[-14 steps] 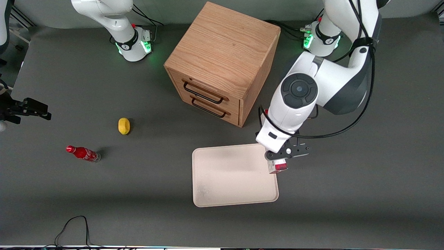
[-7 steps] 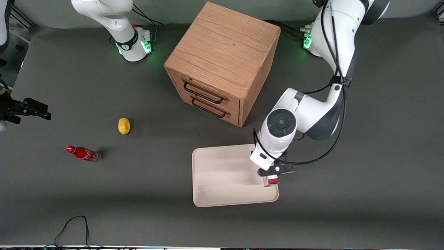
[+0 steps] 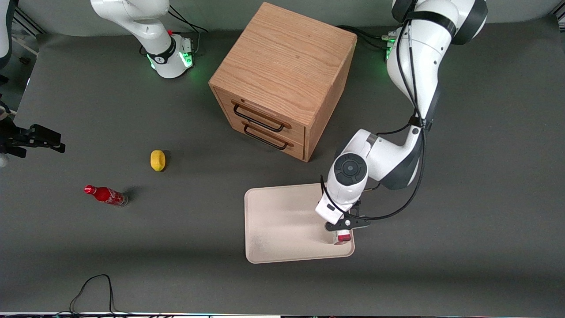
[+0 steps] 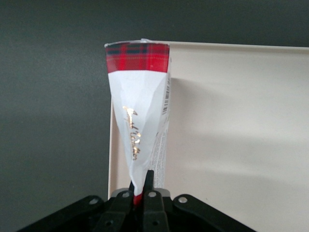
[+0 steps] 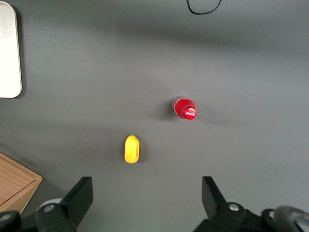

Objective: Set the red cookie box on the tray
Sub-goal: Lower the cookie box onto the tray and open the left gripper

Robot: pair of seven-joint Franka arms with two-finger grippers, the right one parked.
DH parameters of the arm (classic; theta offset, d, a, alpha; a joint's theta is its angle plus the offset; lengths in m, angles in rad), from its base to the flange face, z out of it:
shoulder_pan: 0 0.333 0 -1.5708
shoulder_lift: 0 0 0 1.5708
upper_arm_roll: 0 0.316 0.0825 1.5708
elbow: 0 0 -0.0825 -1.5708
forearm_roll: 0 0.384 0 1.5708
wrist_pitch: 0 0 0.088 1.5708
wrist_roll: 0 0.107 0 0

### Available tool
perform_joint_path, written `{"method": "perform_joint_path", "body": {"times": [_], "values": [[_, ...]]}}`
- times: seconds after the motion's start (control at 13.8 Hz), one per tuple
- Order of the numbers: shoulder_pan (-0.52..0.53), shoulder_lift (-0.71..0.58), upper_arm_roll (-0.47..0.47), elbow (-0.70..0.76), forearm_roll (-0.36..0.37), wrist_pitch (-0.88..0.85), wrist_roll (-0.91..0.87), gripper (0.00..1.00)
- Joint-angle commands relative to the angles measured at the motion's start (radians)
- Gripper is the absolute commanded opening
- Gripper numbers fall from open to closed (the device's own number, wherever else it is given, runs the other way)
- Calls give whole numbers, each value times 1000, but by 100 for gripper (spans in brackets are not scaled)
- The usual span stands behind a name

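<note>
My left gripper [image 3: 342,232] hangs over the corner of the cream tray [image 3: 282,225] that is nearest the front camera on the working arm's side. It is shut on one end of the red cookie box [image 3: 342,237], which points straight down. In the left wrist view the box [image 4: 139,116] shows a white face with gold script and a red tartan end, squeezed thin between the fingers [image 4: 150,186]. Its tartan end stands at the tray's rim [image 4: 112,145]; whether it touches the tray [image 4: 231,125] cannot be told.
A wooden drawer cabinet [image 3: 282,79] stands farther from the front camera than the tray. A yellow lemon-like object [image 3: 157,160] and a small red soda bottle [image 3: 106,195] lie toward the parked arm's end. A black cable [image 3: 95,287] loops at the table's near edge.
The left arm has carried the box from the tray's working-arm-side rim nearer the cabinet toward the front camera and lowered it over the near corner. The grip stayed shut.
</note>
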Motion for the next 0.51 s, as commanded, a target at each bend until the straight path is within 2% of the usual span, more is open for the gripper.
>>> {"method": "perform_joint_path", "body": {"times": [0.0, 0.29, 0.36, 0.44], "values": [[-4, 22, 7, -2, 28, 34, -25, 0], [-4, 29, 9, -1, 34, 35, -14, 0], [-4, 31, 10, -2, 69, 58, -12, 48], [-4, 32, 10, -7, 109, 76, -21, 92]]}}
